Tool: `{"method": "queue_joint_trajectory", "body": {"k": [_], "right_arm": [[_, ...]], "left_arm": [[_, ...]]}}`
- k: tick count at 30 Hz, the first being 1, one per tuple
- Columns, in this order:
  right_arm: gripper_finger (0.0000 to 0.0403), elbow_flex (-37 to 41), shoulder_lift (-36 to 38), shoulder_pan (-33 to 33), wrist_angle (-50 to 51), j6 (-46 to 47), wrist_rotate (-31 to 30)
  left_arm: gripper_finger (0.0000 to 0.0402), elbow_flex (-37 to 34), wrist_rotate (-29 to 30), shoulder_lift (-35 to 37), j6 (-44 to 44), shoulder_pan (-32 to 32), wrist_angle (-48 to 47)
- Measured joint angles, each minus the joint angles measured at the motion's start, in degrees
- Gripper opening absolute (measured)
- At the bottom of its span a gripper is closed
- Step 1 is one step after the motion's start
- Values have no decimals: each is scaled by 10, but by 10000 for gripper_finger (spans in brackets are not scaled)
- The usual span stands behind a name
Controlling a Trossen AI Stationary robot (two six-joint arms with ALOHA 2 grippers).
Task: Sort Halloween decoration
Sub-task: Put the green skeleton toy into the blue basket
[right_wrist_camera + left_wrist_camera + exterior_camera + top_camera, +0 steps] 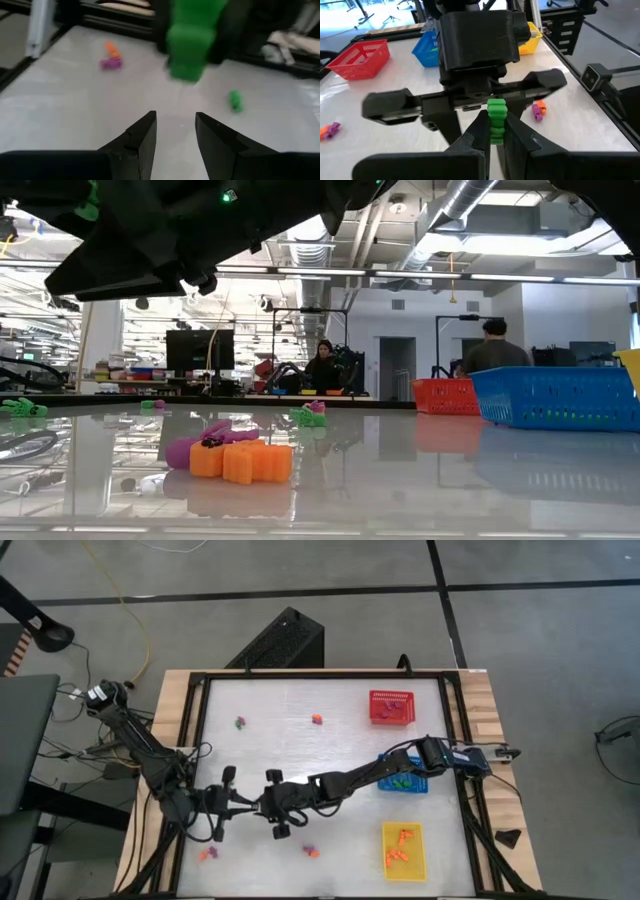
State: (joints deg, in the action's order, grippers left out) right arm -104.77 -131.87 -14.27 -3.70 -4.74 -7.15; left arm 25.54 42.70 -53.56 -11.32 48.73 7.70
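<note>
Green trinket [496, 120] is clamped in the left gripper [492, 131], facing the right gripper [175, 131], whose fingers stand parted and empty. Partly sorted: pieces already lie in the blue basket [412, 783] and yellow basket [420, 862]. Loose trinkets [317, 719] remain scattered on the table [280, 755].

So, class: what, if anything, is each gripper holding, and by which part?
Left gripper pinches a ridged green plastic trinket by its lower end. Right gripper is open, holding nothing.
</note>
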Motion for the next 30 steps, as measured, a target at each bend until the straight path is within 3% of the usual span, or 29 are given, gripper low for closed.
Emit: {"method": "queue_joint_trajectory", "body": {"k": [8,19,30], "right_arm": [[168,0,0,-5,8,-32,-52],[168,0,42,-38,115,-94,-195],[168,-1,107,-84,152,-123,-216]], "left_arm": [[18,0,0,0,3,-6,-4],[18,0,5,60,-17,-5,-71],[18,0,27,66,-70,-6,-70]]}}
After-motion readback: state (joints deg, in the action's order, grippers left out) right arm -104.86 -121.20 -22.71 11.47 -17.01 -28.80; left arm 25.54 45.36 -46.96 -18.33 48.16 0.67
